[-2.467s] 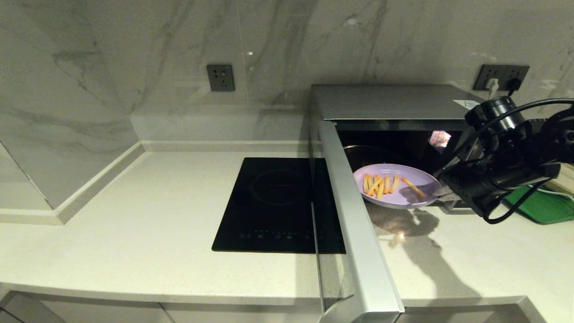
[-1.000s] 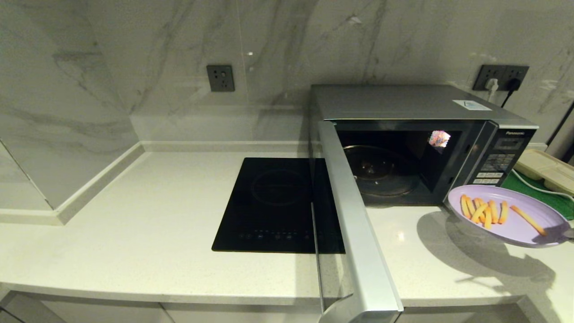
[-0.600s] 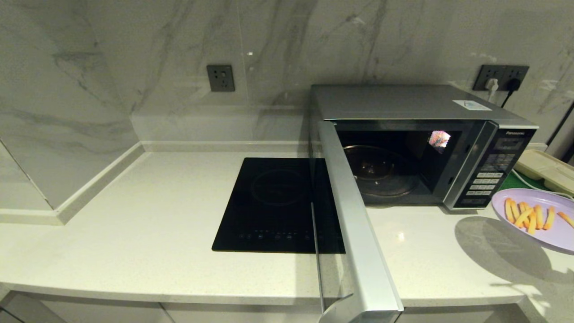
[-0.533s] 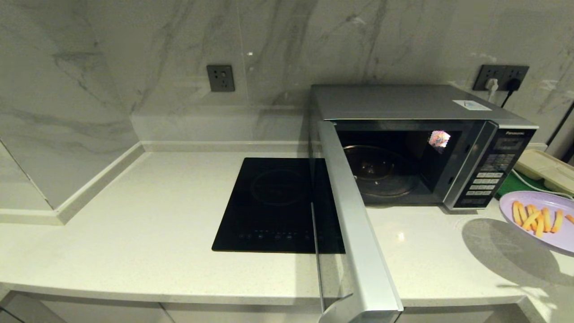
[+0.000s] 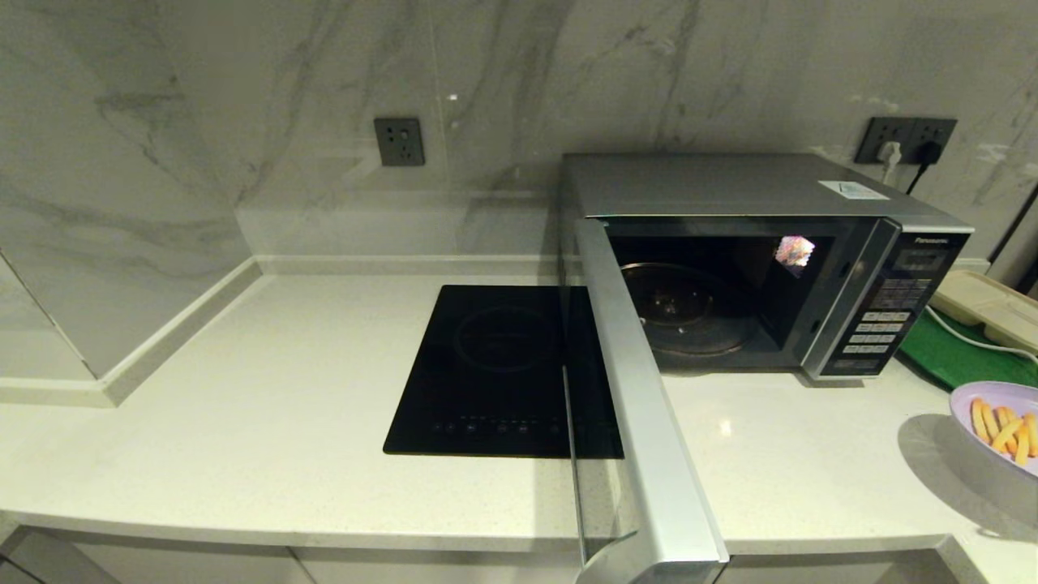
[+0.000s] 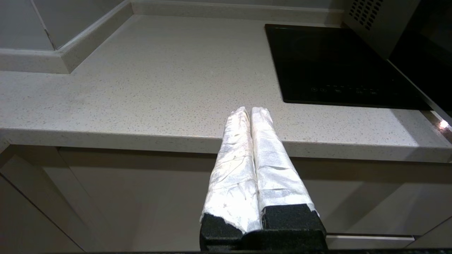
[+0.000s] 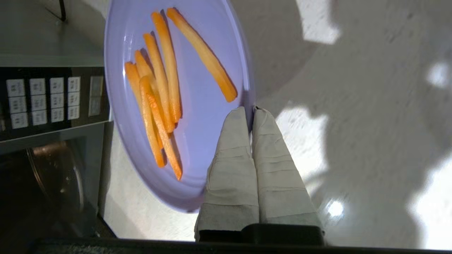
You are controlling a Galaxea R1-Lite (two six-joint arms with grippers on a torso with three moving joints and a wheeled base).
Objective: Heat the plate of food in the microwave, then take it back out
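At the right edge of the head view, low in the frame, the round pale lilac plate of orange-yellow fries [image 5: 1001, 426] is partly cut off by the frame border and casts a shadow on the pale speckled stone table [image 5: 284, 381]; whether it touches the table or hangs just above it cannot be told. In the right wrist view the right gripper [image 7: 251, 112], with its two cloth-wrapped fingers [image 7: 231, 148] pressed together, pinches the rim of the plate of fries [image 7: 197, 116], one finger over the plate's upper face and the other against its outer edge.

The large silver-grey microwave with the black keypad panel [image 5: 730, 186] stands in the upper right of the head view with its dark glass door [image 5: 641, 422] swung fully open toward the bottom of the frame. Its cavity holds only the glass turntable [image 5: 689, 312]. The plate is outside the oven, well to the right of the keypad panel.

A flat black glass cooktop [image 5: 495, 365] lies in the middle of the frame, just left of the open door. A green mat [image 5: 945, 357] shows at the right edge beside the microwave.

The left gripper [image 6: 250, 110] sits at the table's front edge, its white-wrapped fingers closed against each other on nothing.
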